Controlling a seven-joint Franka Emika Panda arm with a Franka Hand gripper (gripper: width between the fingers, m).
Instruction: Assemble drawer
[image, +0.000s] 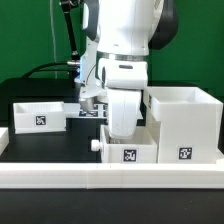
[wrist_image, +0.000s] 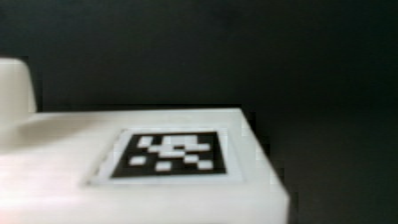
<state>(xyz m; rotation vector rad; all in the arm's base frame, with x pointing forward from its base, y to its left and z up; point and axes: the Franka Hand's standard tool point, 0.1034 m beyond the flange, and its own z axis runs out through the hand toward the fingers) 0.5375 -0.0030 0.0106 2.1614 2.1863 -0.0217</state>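
Note:
The drawer lies in parts on the black table. One small white tray (image: 128, 150) with a tag on its front stands at the front middle, a small knob on its side towards the exterior view's left. My gripper (image: 119, 130) hangs straight down at this tray's rim; its fingertips are hidden, so I cannot tell if it grips. The second tray (image: 40, 115) stands at the exterior view's left. The tall housing (image: 185, 125) stands at the right, close beside the middle tray. The wrist view shows a white tagged surface (wrist_image: 173, 152) very close and blurred; no fingers show there.
A long low white rail (image: 110, 178) runs across the table in front of the trays. A flat tagged piece (image: 90, 112) lies behind the gripper between the left tray and the arm. Cables trail at the back left.

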